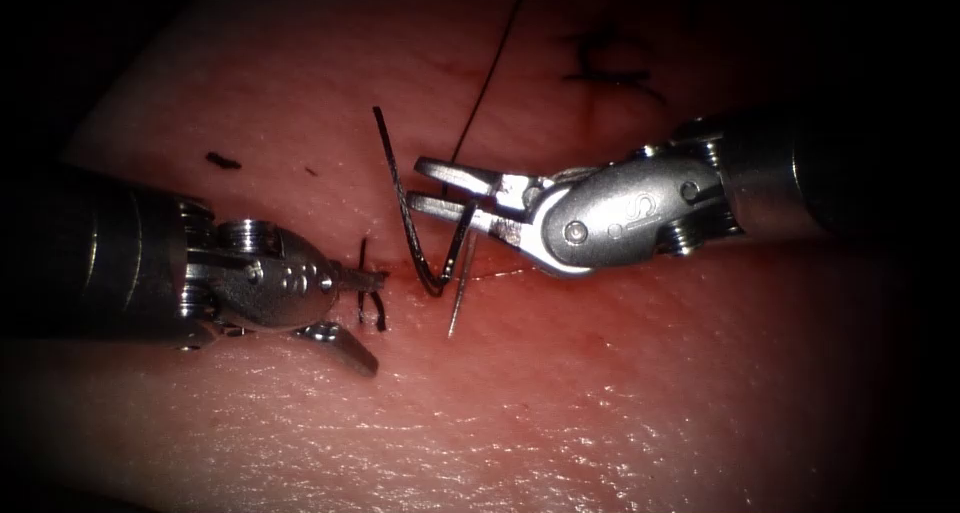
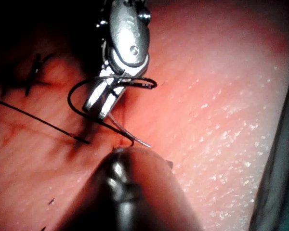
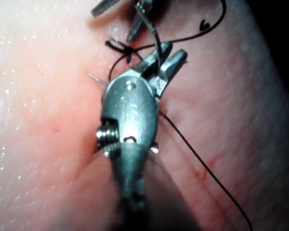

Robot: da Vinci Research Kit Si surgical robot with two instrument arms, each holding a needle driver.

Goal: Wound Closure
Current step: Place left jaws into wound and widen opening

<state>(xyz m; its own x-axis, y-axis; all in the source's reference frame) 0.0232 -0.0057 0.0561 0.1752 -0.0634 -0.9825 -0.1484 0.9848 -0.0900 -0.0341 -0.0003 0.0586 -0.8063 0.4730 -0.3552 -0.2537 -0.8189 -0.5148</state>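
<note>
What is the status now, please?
Right tool open around needle, not gripping. Left tool open, empty. Needle at cut; thread trails.

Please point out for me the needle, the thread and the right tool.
needle (image 1: pixel 400 198), endoscope view, on its thin silvery body.
thread (image 1: pixel 490 73), endoscope view, on the strand running up.
right tool (image 1: pixel 445 185), endoscope view, between its jaw tips.

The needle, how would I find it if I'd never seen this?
Find the shiny right tool over the pink tissue. Below its open fingers hangs the needle, a thin, silvery piece dipping to the cut. The thread is dark and runs away upward.
</note>
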